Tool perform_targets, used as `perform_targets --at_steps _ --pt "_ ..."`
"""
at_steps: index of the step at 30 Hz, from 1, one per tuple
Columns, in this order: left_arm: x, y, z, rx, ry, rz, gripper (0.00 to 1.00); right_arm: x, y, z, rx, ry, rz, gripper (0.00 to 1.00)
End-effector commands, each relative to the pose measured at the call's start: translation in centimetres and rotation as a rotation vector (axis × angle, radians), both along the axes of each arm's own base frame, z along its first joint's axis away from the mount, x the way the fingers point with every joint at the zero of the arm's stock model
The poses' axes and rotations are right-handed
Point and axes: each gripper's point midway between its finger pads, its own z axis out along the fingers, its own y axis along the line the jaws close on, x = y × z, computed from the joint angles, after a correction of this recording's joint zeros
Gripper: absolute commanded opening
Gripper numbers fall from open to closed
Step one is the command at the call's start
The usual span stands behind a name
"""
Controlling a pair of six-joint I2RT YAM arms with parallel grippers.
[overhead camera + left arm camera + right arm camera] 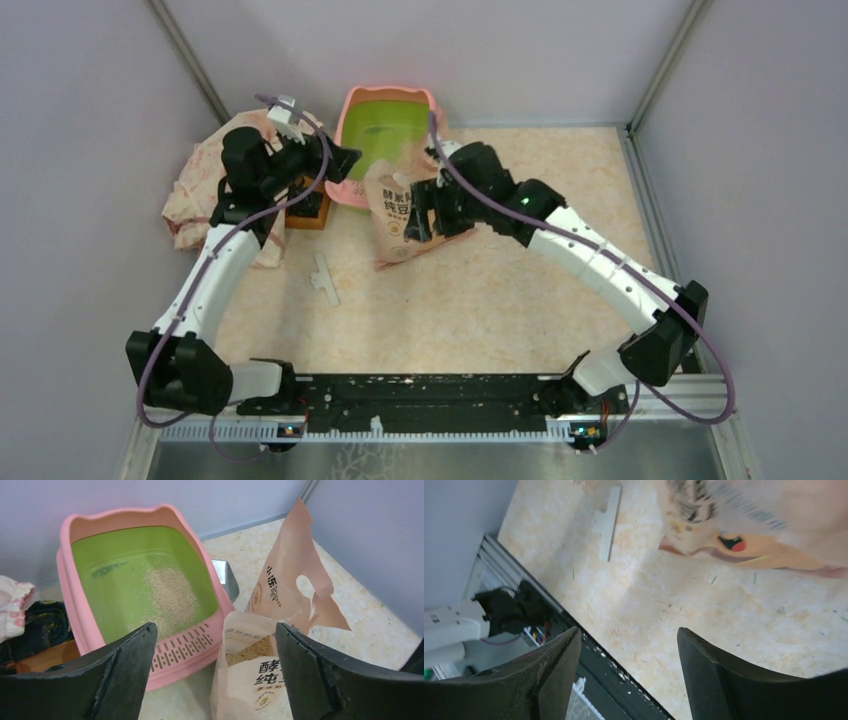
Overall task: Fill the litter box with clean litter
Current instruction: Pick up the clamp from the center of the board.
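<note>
Standing apart with nothing between them, the black fingers of the left end effector (215, 640) frame the peach-pink paper bag with bold Chinese lettering (280, 585). The bag stands upright on the worktop (724, 610) just ahead, its long axis vertical, its torn top open and tan granules showing inside. The right end effector (629, 635) is likewise spread and empty, aimed down at bare worktop with the bag's printed face just past its fingertips. From above, it sits against the bag's right side, so that arm looks the nearer. The left hovers by the near left corner of the rectangular plastic litter box with pink rim and lime-green inside (165, 511). The box lies directly beyond the bag, by the back wall, with a thin patch of pale tan litter (170, 600) on its floor. Further filling likely means gripping the bag and tipping it away, over the slotted near rim. Both arms reach forward, elbows bowed outward, wrists turned inward.
</note>
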Motion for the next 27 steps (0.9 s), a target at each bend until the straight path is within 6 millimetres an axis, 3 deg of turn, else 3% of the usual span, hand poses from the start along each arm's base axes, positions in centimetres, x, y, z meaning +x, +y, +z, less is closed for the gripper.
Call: perform_targets --at_steps 1,4,6,10,14,17,20,24,27 --pt "-0.8 1.8 1.1 0.0 0.07 0.102 0.98 -4.0 5.2 0.1 0.036 -0.092 0.212 0.72" --pt "-1.2 3.8 1.2 -0.012 0.137 0.233 0.99 -4.6 7.7 -3.5 -0.017 -0.054 0.236 0.79" --pt "-1.4 6.7 0.5 -0.038 0.225 0.405 0.99 -4.1 9.2 -4.8 0.014 -0.032 0.23 0.75" --pt "-2.8 14.8 -3.5 -0.15 0.485 0.76 0.99 -3.4 12.3 -6.8 0.021 -0.012 0.252 0.7" --pt "-5.0 19.7 -9.1 -0.269 0.72 0.908 0.99 -2.4 15.0 -9.0 -0.084 -0.103 0.193 0.57" --pt "-6.7 21.8 -12.3 -0.334 0.809 0.965 0.99 -2.1 16.8 -11.1 -0.146 -0.173 0.177 0.55" --pt "-7.9 23.1 -13.5 -0.356 0.83 1.021 0.99 -1.7 18.7 -12.2 -0.148 -0.201 0.181 0.55" --pt "-8.9 23.9 -13.6 -0.388 0.821 1.051 0.99 -1.0 21.3 -13.2 -0.211 -0.255 0.174 0.6" --pt "-9.4 24.2 -13.2 -0.403 0.804 1.061 0.99 -0.1 22.5 -15.1 -0.287 -0.284 0.142 0.63"
